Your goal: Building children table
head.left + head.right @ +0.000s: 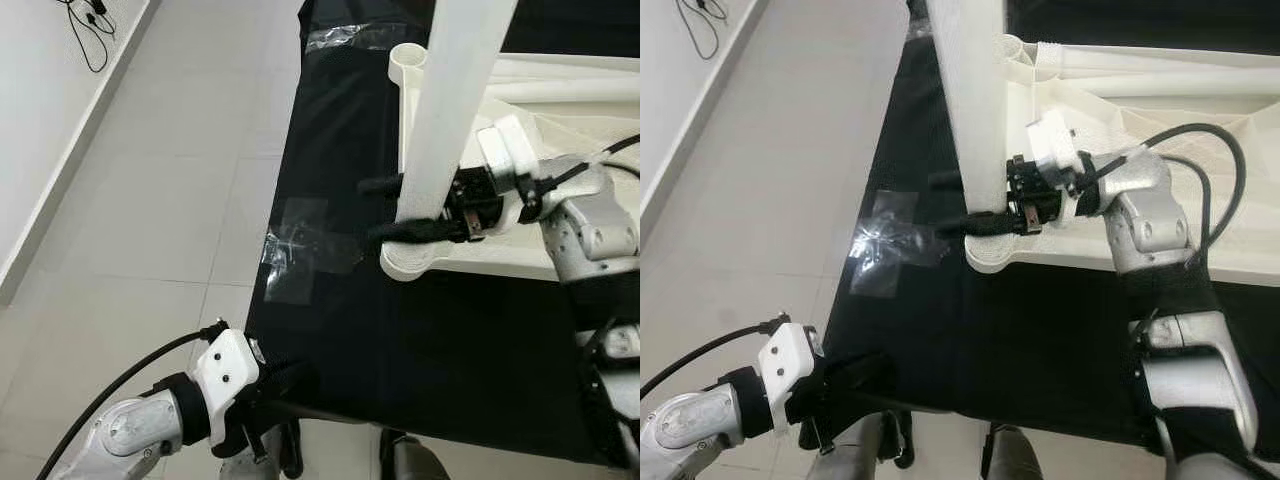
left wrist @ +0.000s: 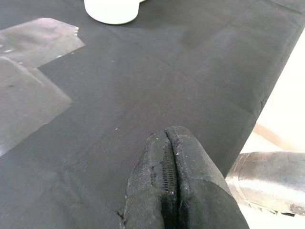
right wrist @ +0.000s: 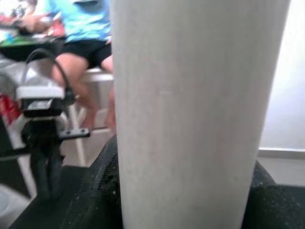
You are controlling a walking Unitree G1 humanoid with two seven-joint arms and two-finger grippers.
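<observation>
I saw pale grey floor tiles (image 1: 180, 200) to the left of the black-covered surface (image 1: 400, 340), clear tape (image 1: 300, 250) crossing its left edge. A white wall (image 1: 40, 110) ran alongside, black cables (image 1: 90, 25) lying at its foot.

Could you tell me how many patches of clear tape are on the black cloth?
2: one patch at the cloth's left edge beside the table corner socket, another at the far edge. More may be hidden under the tabletop.

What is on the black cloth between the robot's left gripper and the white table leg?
Just bare black cloth with clear tape beside it, between the left gripper and the table leg, in the eye views.
</observation>
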